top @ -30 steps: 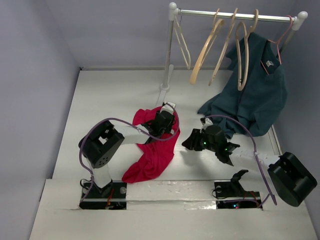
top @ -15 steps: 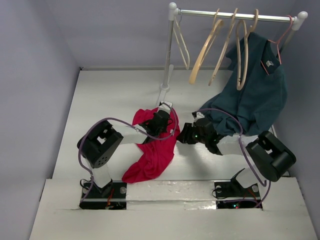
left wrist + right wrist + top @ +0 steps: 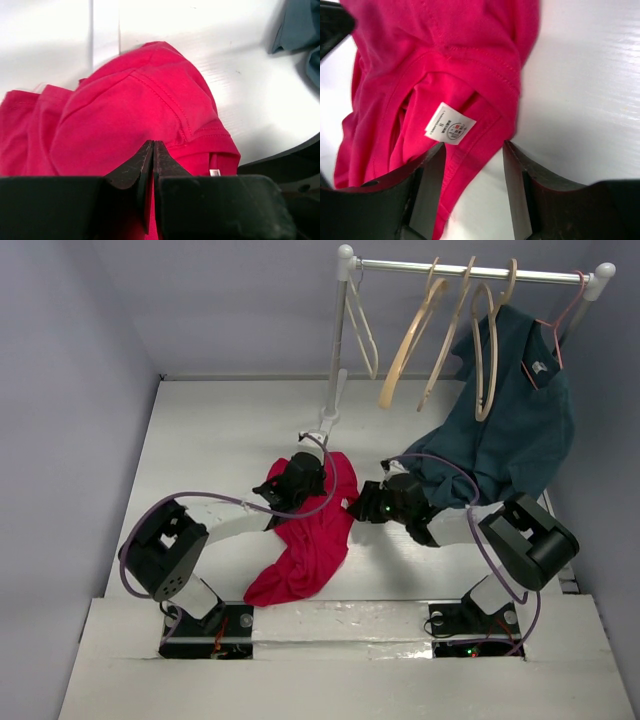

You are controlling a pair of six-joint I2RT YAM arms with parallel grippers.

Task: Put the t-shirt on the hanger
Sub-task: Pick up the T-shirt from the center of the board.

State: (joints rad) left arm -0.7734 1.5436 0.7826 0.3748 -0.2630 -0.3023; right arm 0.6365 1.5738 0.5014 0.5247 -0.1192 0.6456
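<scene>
My right end effector [image 3: 472,150] has swung in toward 9 o'clock; it gapes astride the collar of the t-shirt [image 3: 315,540], beside the label [image 3: 450,123]. The left end effector [image 3: 153,146] is shut and empty above the t-shirt at the middle of the surface [image 3: 220,440]. I'd clamp only 1 collar layer, squarely.

The t-shirt [image 3: 312,540] is soft, matt crimson knit with neat rows of stitching along its seams and collar. Its neck label [image 3: 449,123] is thin white fabric with fine print. The left gripper [image 3: 153,146] and right gripper [image 3: 472,150] have fingers of dull black plastic. The table [image 3: 220,440] is white board, finely ridged, with a low sheen. Up at one o'clock the rail [image 3: 470,272] gleams like polished metal. The wooden hangers [image 3: 409,352] look pale, smooth and lightly varnished, and the teal shirt [image 3: 520,430] is matt cloth.
</scene>
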